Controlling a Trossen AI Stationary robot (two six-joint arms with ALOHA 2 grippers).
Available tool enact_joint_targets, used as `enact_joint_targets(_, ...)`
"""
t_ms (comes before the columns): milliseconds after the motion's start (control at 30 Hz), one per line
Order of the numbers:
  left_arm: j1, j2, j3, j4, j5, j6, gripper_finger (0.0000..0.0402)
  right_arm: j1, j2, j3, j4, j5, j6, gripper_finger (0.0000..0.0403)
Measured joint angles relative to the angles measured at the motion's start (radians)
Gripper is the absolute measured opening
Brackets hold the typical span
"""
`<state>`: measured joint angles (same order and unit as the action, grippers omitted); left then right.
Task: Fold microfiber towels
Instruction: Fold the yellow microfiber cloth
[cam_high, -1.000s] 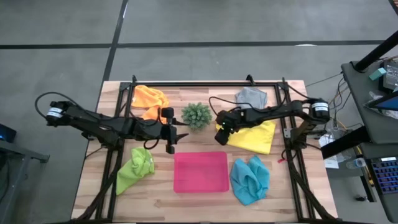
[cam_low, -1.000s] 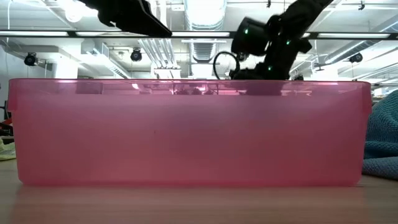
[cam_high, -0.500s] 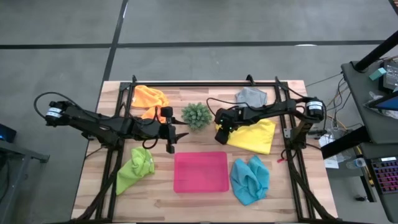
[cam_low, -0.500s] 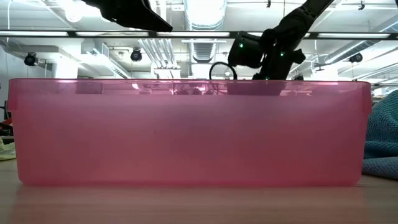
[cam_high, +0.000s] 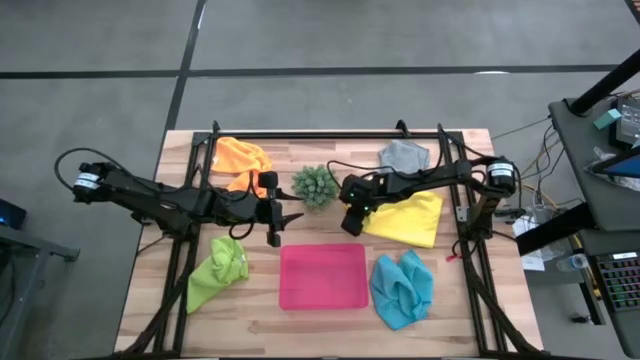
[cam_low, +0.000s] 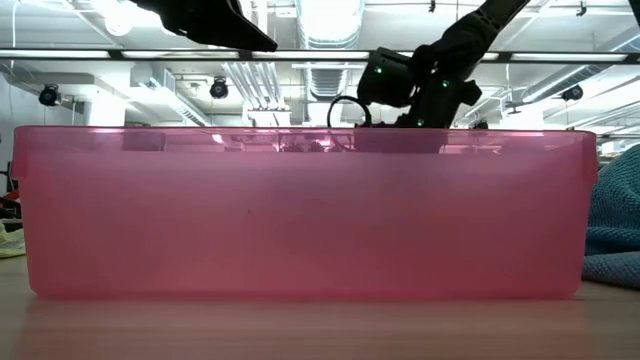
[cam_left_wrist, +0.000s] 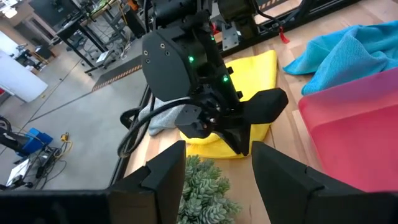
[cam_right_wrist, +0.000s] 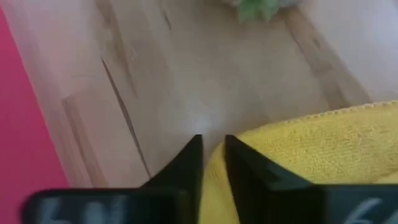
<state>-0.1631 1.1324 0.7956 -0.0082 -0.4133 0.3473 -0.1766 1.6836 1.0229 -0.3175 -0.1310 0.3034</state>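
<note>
Right gripper (cam_high: 352, 226), frame centre, fingers nearly closed, pinching corner of yellow towel (cam_high: 415, 216) right of centre; we judge grip meant for lifting the corner to fold. Left gripper (cam_high: 275, 216) waits spread, left of centre.

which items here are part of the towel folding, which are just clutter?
Job: yellow towel, its corner pinched by the right gripper; orange towel; grey towel; lime green towel; light blue towel.
Lying about: pink tray; spiky green plant.
</note>
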Motion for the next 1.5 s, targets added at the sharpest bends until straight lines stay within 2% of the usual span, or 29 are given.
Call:
enact_joint_targets(67, 0.0, 0.0, 0.0, 0.0, 0.0, 0.0, 0.0169, 0.002, -0.003, 0.013, 0.001, -0.007, -0.007, 0.0016)
enact_joint_targets(267, 0.0, 0.0, 0.0, 0.0, 0.0, 0.0, 0.0169, 0.007, -0.015, 0.1, -0.017, -0.026, 0.003, 0.0009)
enact_joint_targets(467, 0.0, 0.0, 0.0, 0.0, 0.0, 0.0, 0.0169, 0.009, -0.012, 0.18, -0.24, -0.026, -0.118, 0.0014)
enact_joint_targets(600, 0.0, 0.0, 0.0, 0.0, 0.0, 0.0, 0.0169, 0.002, -0.012, 0.195, -0.321, -0.026, -0.116, 0.0048)
enact_joint_targets(733, 0.0, 0.0, 0.0, 0.002, 0.0, 0.0, 0.0169, -0.008, -0.012, 0.175, -0.319, -0.022, -0.08, 0.0106)
enact_joint_targets(900, 0.0, 0.0, 0.0, 0.011, 0.0, 0.0, 0.0169, -0.007, 0.022, 0.152, -0.311, 0.036, -0.076, 0.0171)
enact_joint_targets(1067, 0.0, 0.0, 0.0, 0.012, 0.0, 0.0, 0.0169, -0.007, 0.067, 0.155, -0.298, 0.036, -0.033, 0.0202)
enact_joint_targets(1267, 0.0, 0.0, 0.0, 0.021, 0.0, 0.0, 0.0169, -0.007, 0.109, 0.155, -0.315, 0.045, -0.026, 0.0194)
enact_joint_targets(1500, 0.0, 0.0, 0.0, 0.024, 0.0, 0.0, 0.0169, -0.005, 0.108, 0.176, -0.316, 0.026, -0.024, 0.0122)
